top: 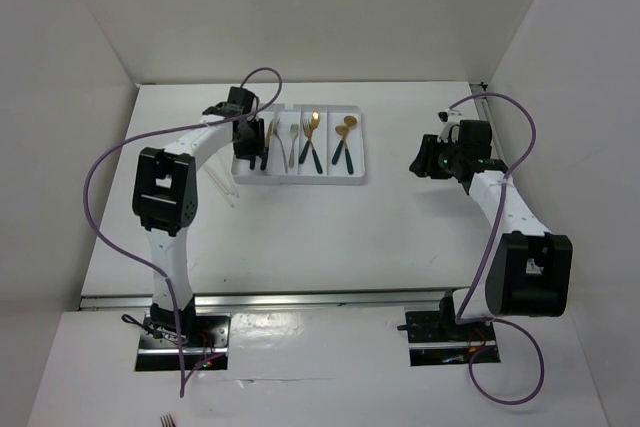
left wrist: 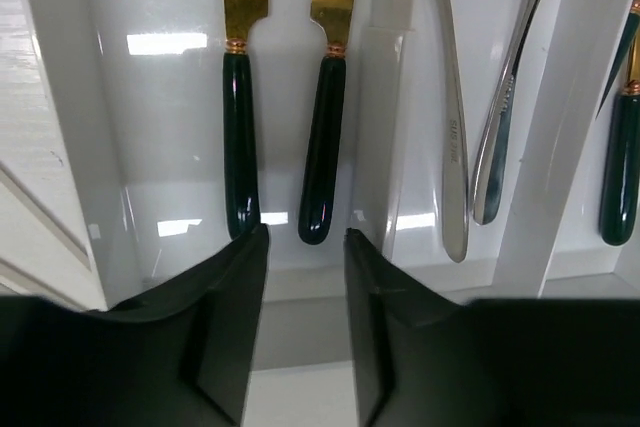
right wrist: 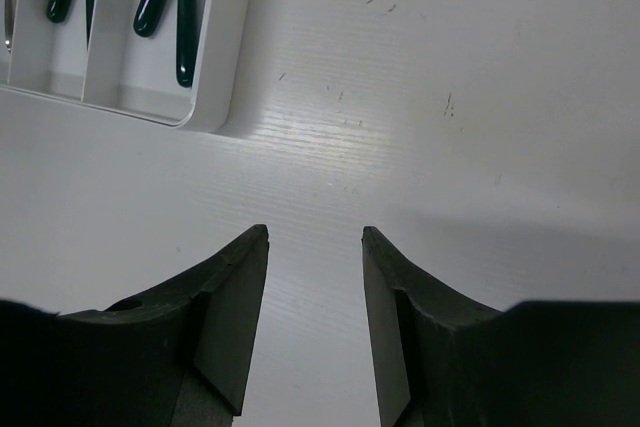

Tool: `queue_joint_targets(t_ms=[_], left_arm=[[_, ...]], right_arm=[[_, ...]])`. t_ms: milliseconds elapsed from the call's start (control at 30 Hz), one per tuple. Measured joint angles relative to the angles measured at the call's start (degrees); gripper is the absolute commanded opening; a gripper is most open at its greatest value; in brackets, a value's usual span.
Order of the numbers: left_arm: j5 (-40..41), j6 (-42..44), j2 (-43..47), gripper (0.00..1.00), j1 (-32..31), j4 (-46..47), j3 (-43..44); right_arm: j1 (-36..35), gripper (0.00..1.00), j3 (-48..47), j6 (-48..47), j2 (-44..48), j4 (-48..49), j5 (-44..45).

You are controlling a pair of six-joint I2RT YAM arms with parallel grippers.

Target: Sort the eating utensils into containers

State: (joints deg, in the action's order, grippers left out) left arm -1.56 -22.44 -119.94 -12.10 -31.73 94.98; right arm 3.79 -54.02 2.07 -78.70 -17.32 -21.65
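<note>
no text, number, brand or sign can be read with certainty in any view. in the left wrist view a small stamped mark is seen on the handle of a silver utensil (left wrist: 453,137), laid in a compartment of the white tray (left wrist: 385,127), at about two o'clock from the centre of that view. its letters are too small and blurred to be made out.
</note>
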Motion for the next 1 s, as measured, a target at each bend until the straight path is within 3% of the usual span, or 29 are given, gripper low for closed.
queue_joint_targets(t_ms=[100, 200, 367, 500, 600, 767, 1000], left_arm=[[1.3, 0.1, 1.9, 0.20, 0.0, 0.4, -1.5], [4.0, -0.2, 7.0, 0.20, 0.0, 0.1, -4.5], [8.3, -0.5, 18.3, 0.44, 1.8, 0.3, -8.0], [10.1, -1.6, 23.9, 0.80, 7.2, 0.3, -9.9], [10.2, -2.9, 23.2, 0.97, 11.4, -0.2, -11.9], [8.6, -3.5, 18.0, 1.00, 14.8, -3.0, -13.7], [7.9, -3.4, 11.1, 1.00, 12.8, -4.9, -9.3]], right_arm=[[0.0, 0.50, 0.0, 0.0, 0.0, 0.1, -0.1], [0.0, 0.50, 0.0, 0.0, 0.0, 0.1, -0.2], [0.0, 0.50, 0.0, 0.0, 0.0, 0.2, -0.6], [0.0, 0.50, 0.0, 0.0, -0.1, 0.2, -1.7], [0.0, 0.50, 0.0, 0.0, -0.7, 0.2, -2.2], [0.0, 0.50, 0.0, 0.0, -1.4, 0.2, -2.9], [0.0, 0.50, -0.1, -0.3, -1.5, 0.2, -3.0]])
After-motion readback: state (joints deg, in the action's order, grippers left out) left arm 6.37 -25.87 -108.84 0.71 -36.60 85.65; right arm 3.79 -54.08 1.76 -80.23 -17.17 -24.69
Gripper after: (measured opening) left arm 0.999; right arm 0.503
